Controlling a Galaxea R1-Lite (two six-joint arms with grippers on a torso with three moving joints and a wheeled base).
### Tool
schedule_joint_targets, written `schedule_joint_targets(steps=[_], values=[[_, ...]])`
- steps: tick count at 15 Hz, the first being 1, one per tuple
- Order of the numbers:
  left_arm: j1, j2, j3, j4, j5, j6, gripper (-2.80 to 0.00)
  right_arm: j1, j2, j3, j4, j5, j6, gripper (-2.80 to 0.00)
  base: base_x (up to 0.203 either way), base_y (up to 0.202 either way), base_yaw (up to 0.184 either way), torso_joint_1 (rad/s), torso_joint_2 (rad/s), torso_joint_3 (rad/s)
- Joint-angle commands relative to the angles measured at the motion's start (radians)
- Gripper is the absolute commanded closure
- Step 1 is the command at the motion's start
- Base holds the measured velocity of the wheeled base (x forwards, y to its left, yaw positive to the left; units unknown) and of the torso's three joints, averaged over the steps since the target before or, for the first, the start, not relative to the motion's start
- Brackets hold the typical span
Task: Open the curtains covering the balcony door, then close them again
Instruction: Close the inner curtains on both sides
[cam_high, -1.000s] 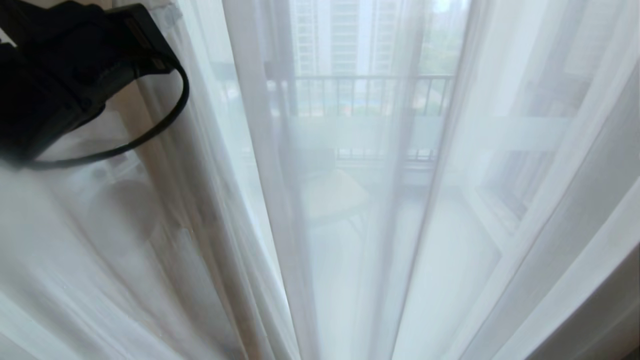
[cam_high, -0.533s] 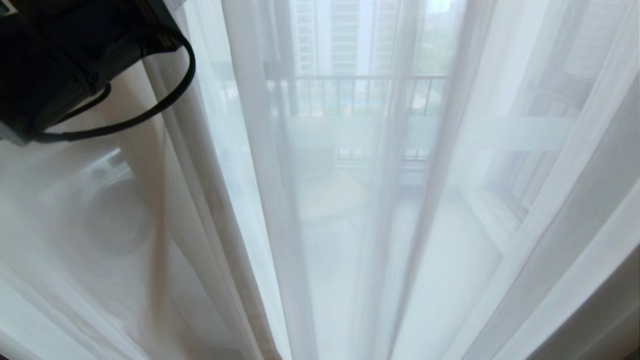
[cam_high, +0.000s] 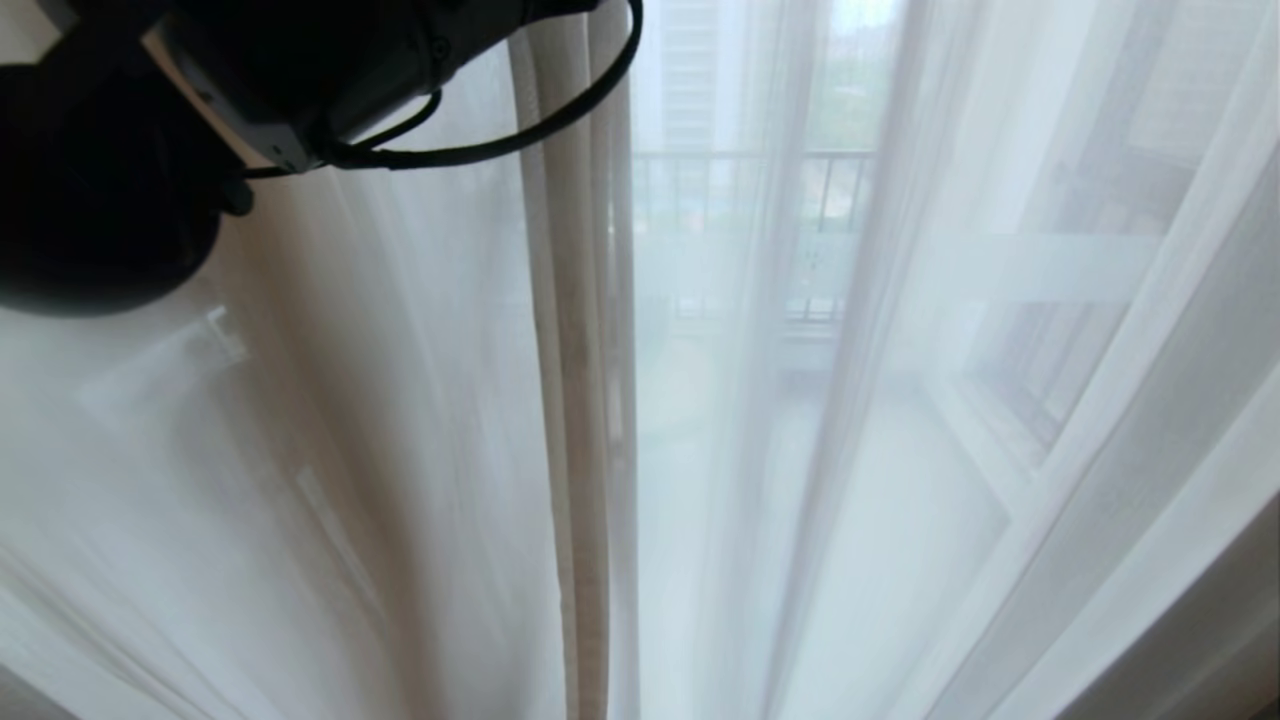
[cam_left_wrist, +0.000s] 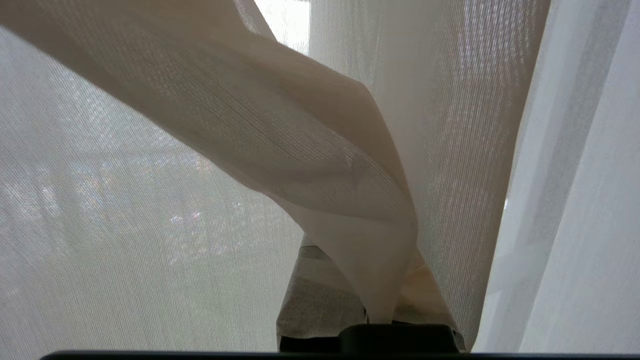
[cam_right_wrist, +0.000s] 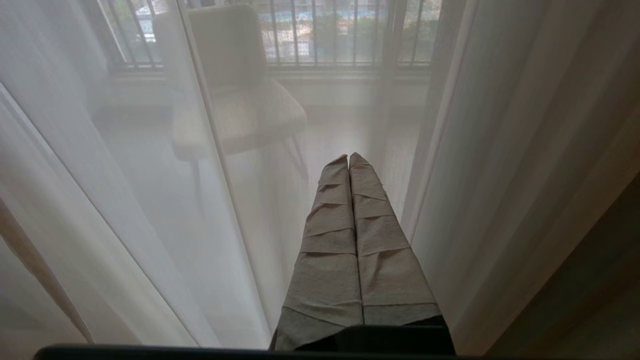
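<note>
Left gripper (cam_left_wrist: 385, 315) was clamped on a fold of the white sheer curtain (cam_high: 420, 400), high at the upper left of the head view, with the pinched cloth bunching out of the closed fingers. The sheer's hemmed leading edge (cam_high: 580, 400) hung as a narrow vertical band near the middle of the head view. A second sheer panel (cam_high: 950, 350) draped in pleats to its right. The balcony door (cam_high: 1000, 270), its frosted band and the balcony railing (cam_high: 740, 160) showed only dimly through the cloth.

Right gripper (cam_right_wrist: 349, 165) hung low and parked, cloth-wrapped fingers pressed together, holding nothing, just short of the sheers.

Handling, as judged: the fabric was very light, limp and see-through, so it would slide easily, billow, and probably slip from a shallow pinch. The best hold looked to be the doubled hem edge, taken deep.

Room: open sideways along the door's width; glass close behind; loose folds and the wrist cable (cam_high: 560, 110) might snag.
</note>
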Motion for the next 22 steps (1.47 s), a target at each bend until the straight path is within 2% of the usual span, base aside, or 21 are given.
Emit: schedule_joint_targets(steps=[1, 6, 12, 17, 22], values=[[-0.053, 0.112, -0.075, 0.007, 0.001, 0.008, 0.0, 0.0, 0.001, 0.0, 0.0, 0.0, 0.0, 0.0, 0.0, 0.0, 0.0, 0.0, 0.0, 0.0], [-0.117, 0.211, -0.139, 0.009, -0.003, 0.011, 0.0, 0.0, 0.001, 0.0, 0.0, 0.0, 0.0, 0.0, 0.0, 0.0, 0.0, 0.0, 0.0, 0.0], [-0.139, 0.248, -0.142, 0.0, 0.004, 0.009, 0.0, 0.0, 0.001, 0.0, 0.0, 0.0, 0.0, 0.0, 0.0, 0.0, 0.0, 0.0, 0.0, 0.0], [-0.072, 0.205, -0.141, -0.001, 0.009, 0.014, 0.0, 0.0, 0.001, 0.0, 0.0, 0.0, 0.0, 0.0, 0.0, 0.0, 0.0, 0.0, 0.0, 0.0], [0.053, 0.109, -0.13, 0.007, 0.009, 0.015, 0.0, 0.0, 0.001, 0.0, 0.0, 0.0, 0.0, 0.0, 0.0, 0.0, 0.0, 0.0, 0.0, 0.0]])
